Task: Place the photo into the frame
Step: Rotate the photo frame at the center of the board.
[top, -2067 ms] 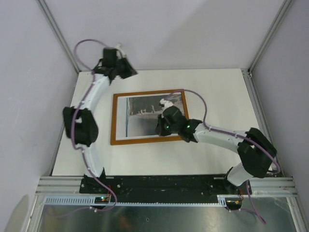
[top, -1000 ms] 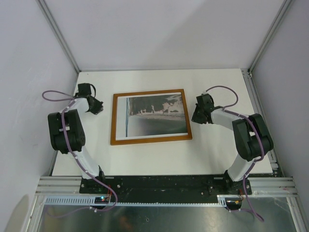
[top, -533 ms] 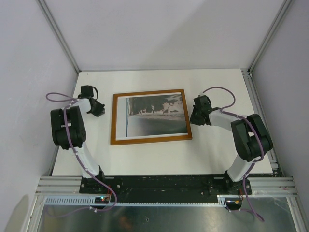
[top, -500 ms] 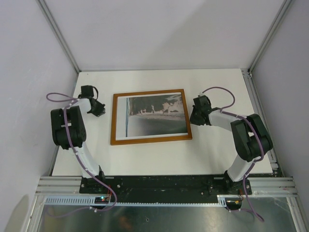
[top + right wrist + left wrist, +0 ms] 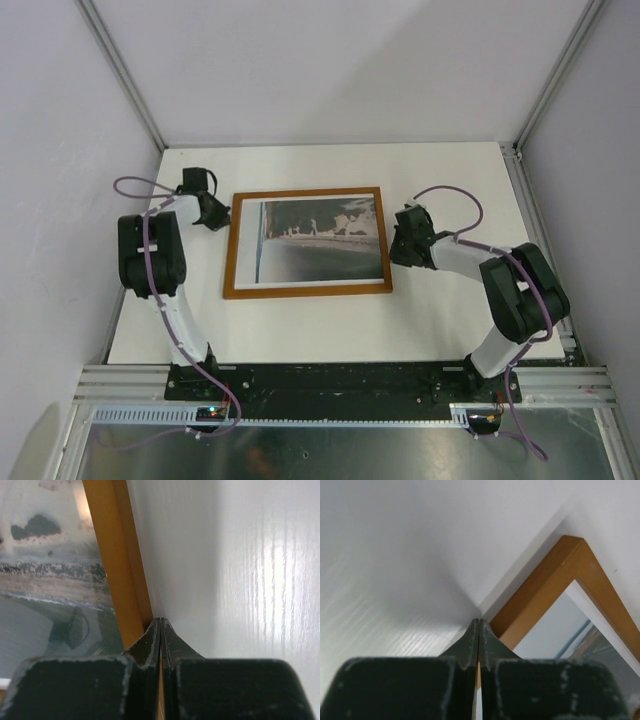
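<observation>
I see photo [image 5: 315, 240] lying inside frame [image 5: 305, 290], flat on bench [image 5: 440, 180]. L tool [image 5: 479, 624] clenched, empty, tip right by frame's left rail; R tool [image 5: 160, 622] clenched, empty, tip by right rail.

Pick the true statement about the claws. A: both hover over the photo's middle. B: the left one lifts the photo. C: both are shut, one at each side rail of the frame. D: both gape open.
C: the left claw and right claw show closed tips beside the outer edges of the frame, while the photo lies flat inside it.
</observation>
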